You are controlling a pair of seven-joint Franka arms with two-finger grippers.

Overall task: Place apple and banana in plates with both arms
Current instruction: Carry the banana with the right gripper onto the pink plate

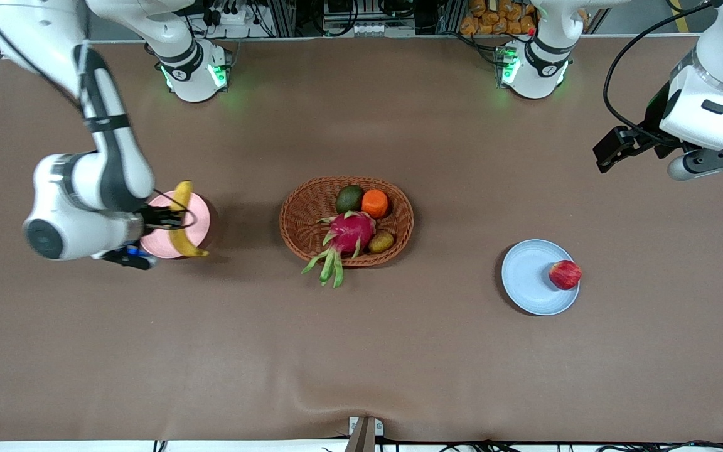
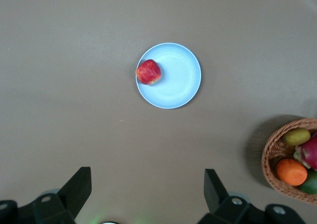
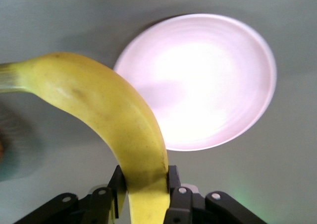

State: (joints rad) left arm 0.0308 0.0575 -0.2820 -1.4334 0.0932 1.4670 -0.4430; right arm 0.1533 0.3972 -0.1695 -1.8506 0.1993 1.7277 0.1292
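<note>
My right gripper [image 1: 164, 218] is shut on the yellow banana [image 1: 181, 243] and holds it in the air over the pale pink plate [image 1: 202, 216]. In the right wrist view the banana [image 3: 99, 95] curves out from between the fingers [image 3: 174, 182], with the bare pink plate [image 3: 208, 85] below it. The red apple [image 1: 565, 274] lies on the light blue plate [image 1: 530, 279], by the rim toward the left arm's end. My left gripper [image 1: 609, 150] is open and empty, raised high near the left arm's end of the table. The left wrist view shows its gripper [image 2: 147, 175], the apple [image 2: 148, 71] and the blue plate [image 2: 179, 80].
A brown wicker basket [image 1: 292, 220] stands at the table's middle between the two plates. It holds a magenta dragon fruit [image 1: 350, 232], an orange [image 1: 374, 203], a green avocado [image 1: 349, 198] and a small brownish fruit [image 1: 381, 241]. Its rim shows in the left wrist view [image 2: 270, 152].
</note>
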